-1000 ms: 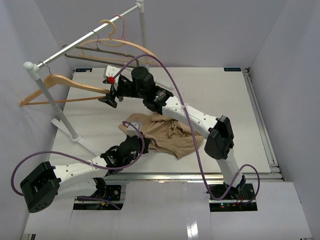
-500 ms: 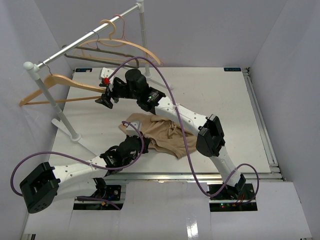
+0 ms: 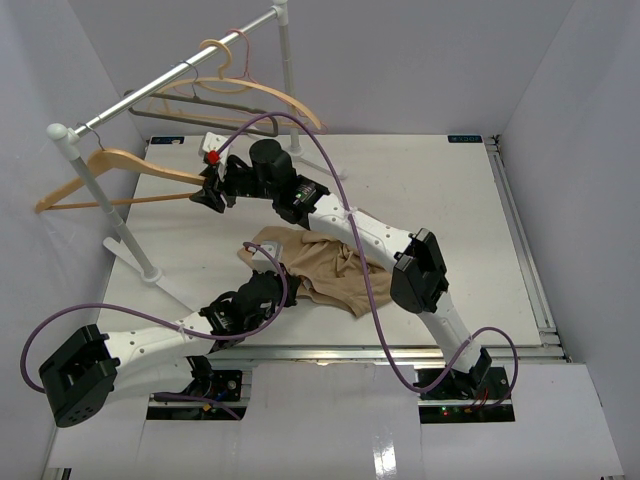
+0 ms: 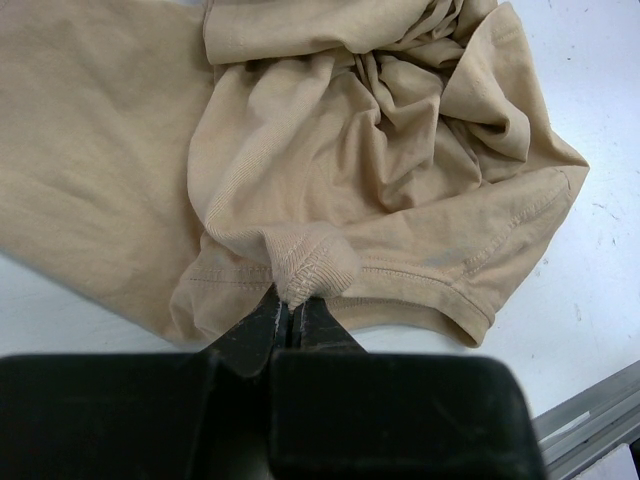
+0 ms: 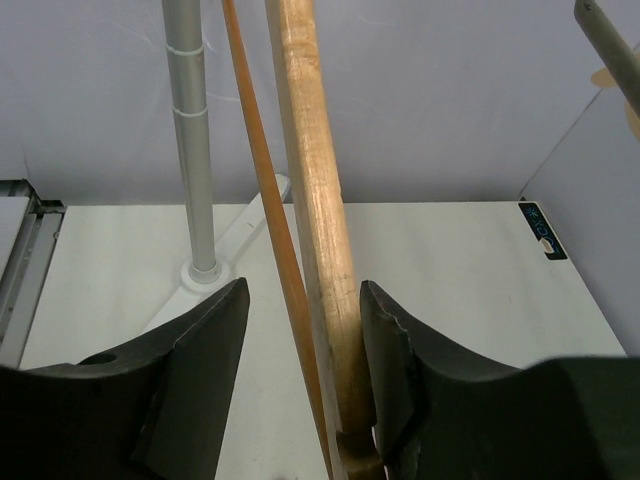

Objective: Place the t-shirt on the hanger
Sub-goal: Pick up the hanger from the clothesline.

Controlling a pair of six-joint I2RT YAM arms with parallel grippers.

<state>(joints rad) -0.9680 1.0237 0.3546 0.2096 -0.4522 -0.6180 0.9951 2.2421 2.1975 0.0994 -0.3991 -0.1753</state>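
Pinching the shirt [image 4: 400, 180] by the table's [image 3: 450, 220] near edge, my left gripper [image 4: 290, 315] clamped tight; my right gripper [image 5: 303, 300] straddles the hanger [image 5: 315, 200], part-open.

White table [image 3: 450, 220], surface level. One tan-beige t-shirt [image 3: 325, 265] lies crumpled directly on it, near the front edge. A white rack foot [image 3: 128, 260] stands on the left side of the table, apart from the t-shirt

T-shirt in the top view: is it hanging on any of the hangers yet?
No, the t-shirt lies crumpled on the table, apart from the hanger, which hangs bare from the rail.
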